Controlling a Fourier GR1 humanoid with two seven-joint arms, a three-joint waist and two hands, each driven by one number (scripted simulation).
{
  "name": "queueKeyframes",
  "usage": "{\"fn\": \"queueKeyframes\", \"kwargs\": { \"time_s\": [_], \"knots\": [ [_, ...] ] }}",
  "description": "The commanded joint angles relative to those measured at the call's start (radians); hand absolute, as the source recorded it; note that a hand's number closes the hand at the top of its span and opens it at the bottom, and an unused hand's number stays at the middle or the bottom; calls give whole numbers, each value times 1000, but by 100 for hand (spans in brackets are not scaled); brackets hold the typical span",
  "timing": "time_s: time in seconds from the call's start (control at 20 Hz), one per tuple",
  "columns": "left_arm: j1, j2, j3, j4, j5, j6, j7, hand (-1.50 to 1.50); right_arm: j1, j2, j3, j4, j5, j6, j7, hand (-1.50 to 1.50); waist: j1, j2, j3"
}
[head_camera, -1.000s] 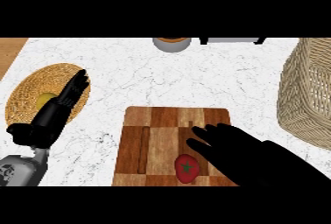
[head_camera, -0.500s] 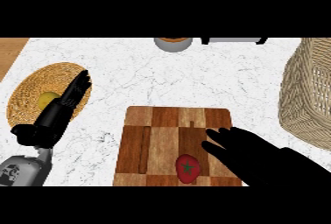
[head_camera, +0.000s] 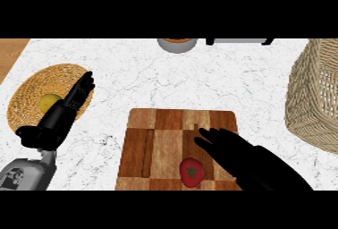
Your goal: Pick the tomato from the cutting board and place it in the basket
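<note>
In the head view, the tomato (head_camera: 192,171) is seen lying ungrasped on the cutting board (head_camera: 173,129), near its front edge. The right hand (head_camera: 228,145), fingers straight and released, is held to the right of the tomato; the left hand (head_camera: 63,114) is rested open beside a straw mat (head_camera: 33,85). The grasp is judged not yet made, and the basket (head_camera: 317,94) stands well apart.

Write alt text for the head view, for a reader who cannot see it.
A black right robot hand, fingers open, hovers over a wooden cutting board beside a red tomato near its front edge. A woven wicker basket stands at right; the left robot hand rests open over a round straw mat holding a yellow fruit.
</note>
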Motion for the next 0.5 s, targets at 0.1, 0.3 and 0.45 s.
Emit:
{"fn": "queueKeyframes", "kwargs": {
  "time_s": [0.1, 0.3, 0.45],
  "knots": [
    [-6, -22, 31, 0, -22, -28, 7, 0, 62, -2, 38, 214, 212, -153, -298, -150, 2, 1, 0],
    [62, -58, 22, -99, -68, -21, 45, 0, 53, 84, 80, 256, 286, -170, -252, -150, 4, -1, 0],
    [7, -69, 66, -53, -67, -60, 68, 0, 113, 62, 54, 254, 291, -191, -358, -150, 0, -1, 0]
  ]
}}
